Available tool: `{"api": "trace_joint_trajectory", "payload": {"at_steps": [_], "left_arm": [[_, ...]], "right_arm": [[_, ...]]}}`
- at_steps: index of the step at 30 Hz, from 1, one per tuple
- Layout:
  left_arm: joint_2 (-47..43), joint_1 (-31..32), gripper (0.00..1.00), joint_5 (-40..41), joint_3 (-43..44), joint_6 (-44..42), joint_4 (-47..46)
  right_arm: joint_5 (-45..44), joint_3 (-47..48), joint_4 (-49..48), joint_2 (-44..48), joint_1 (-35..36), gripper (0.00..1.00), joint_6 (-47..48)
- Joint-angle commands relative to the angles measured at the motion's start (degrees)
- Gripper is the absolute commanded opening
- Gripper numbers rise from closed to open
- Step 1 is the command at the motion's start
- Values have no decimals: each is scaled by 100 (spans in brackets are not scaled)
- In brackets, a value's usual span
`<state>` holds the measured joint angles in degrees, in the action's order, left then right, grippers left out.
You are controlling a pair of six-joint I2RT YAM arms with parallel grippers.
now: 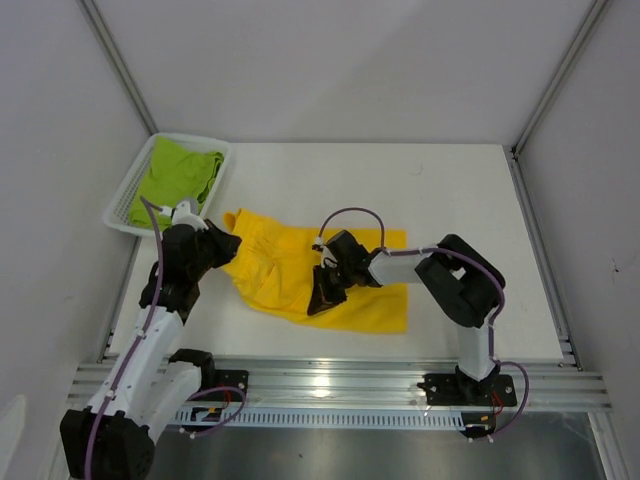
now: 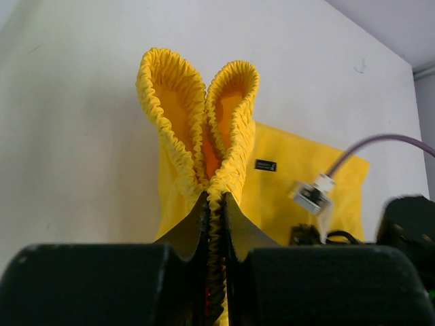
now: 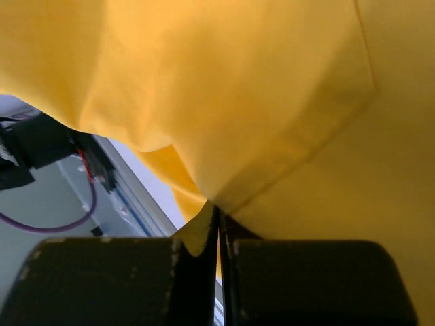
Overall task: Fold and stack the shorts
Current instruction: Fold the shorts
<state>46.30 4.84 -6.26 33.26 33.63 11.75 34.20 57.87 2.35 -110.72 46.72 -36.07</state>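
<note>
The yellow shorts (image 1: pixel 290 270) lie partly spread on the white table, with a small dark label (image 2: pixel 265 165) on the flat part. My left gripper (image 1: pixel 226 244) is shut on their gathered elastic waistband (image 2: pixel 216 197), which bunches up in two loops above the fingers. At the shorts' near middle, my right gripper (image 1: pixel 322 296) is shut on a hem fold (image 3: pixel 219 214), and yellow cloth (image 3: pixel 238 88) fills the right wrist view. The lime green shorts (image 1: pixel 180 172) lie crumpled in the white mesh basket (image 1: pixel 118 222) at the back left.
The basket stands at the table's far left corner, close behind my left arm. A metal rail (image 1: pixel 340 378) runs along the table's near edge. Grey walls close in the left, back and right sides.
</note>
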Motion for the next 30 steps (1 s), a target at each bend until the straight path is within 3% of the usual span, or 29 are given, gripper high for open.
{"api": "trace_joint_trajectory", "payload": {"at_steps": [1,6,14,19,22,26,30], "left_arm": [[-166,464,4,336,445,-172,56],[-201,825,4,380,638,-401,64],[36,1554,4,600,1366,-173,616],[203,2151,5,1197,1824,196,1040],[282,2371,5,1452,1974,373,1172],[467,2451,6,1759,2097,355,1339],[563,2443,6,1830,2202,302,1356]], "right_arm": [[42,391,55,-731,74,0,-118],[420,1120,310,-1522,232,0,-312],[808,1473,-243,-2156,206,1,-1182],[992,1561,-709,-2419,197,2,-1639],[967,1570,-745,-2350,180,4,-1657],[581,1605,-298,-1824,101,17,-1368],[369,1299,-480,-1111,22,25,-1393]]}}
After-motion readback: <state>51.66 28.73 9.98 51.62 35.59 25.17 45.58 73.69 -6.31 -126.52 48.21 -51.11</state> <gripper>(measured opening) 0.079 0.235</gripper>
